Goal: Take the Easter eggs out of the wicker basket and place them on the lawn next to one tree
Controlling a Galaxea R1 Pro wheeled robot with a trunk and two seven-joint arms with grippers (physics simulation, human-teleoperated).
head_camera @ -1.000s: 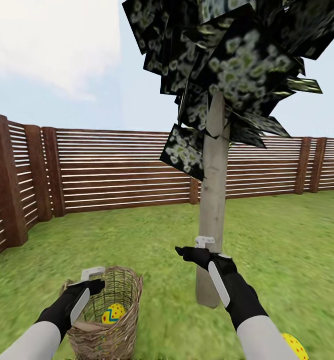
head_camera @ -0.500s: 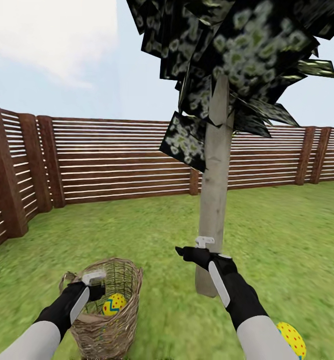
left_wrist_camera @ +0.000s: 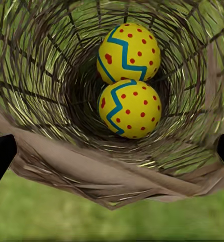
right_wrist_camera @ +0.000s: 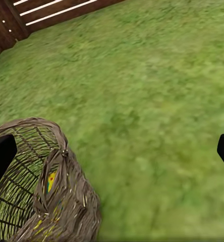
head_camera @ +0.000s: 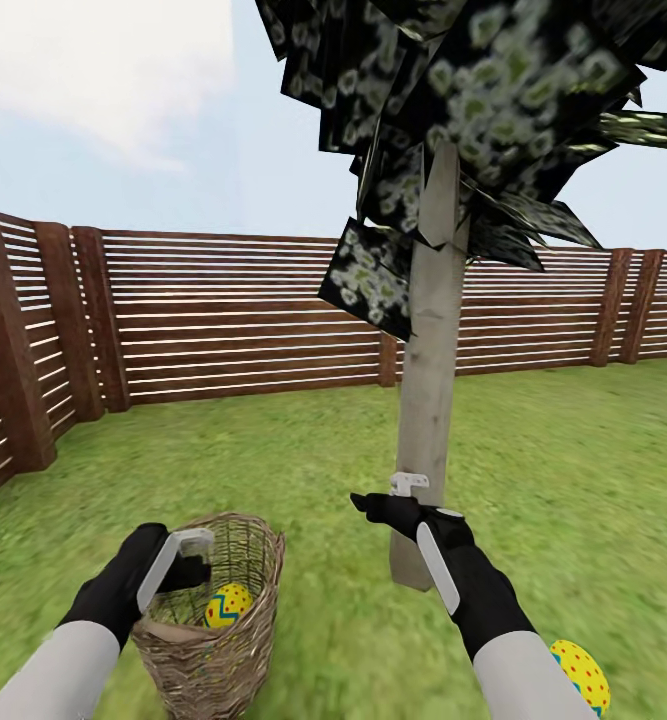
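Note:
The wicker basket [head_camera: 208, 640] stands on the lawn [head_camera: 303, 480] at the lower left, close to the tree's pale trunk [head_camera: 428, 400]. Two yellow Easter eggs [left_wrist_camera: 128, 52] [left_wrist_camera: 130, 108] with red dots and blue zigzags lie inside it; the head view shows one [head_camera: 228, 605]. My left gripper [head_camera: 188, 565] hangs open just above the basket's near rim, pointing down at the eggs [left_wrist_camera: 112, 151]. A third egg [head_camera: 580, 675] lies on the grass at the lower right, beside my right forearm. My right gripper [head_camera: 385, 492] is open and holds nothing in front of the trunk, above the grass [right_wrist_camera: 112, 151].
A brown slatted fence [head_camera: 233, 320] runs across the back and down the left side. The tree's dark speckled foliage [head_camera: 473, 110] hangs overhead. Open grass stretches to the right of the trunk. The right wrist view shows the basket [right_wrist_camera: 41, 191] from outside.
My left wrist has tilted up and over so the gripper points down into the basket. The head view shifted a little. The right arm has stayed put.

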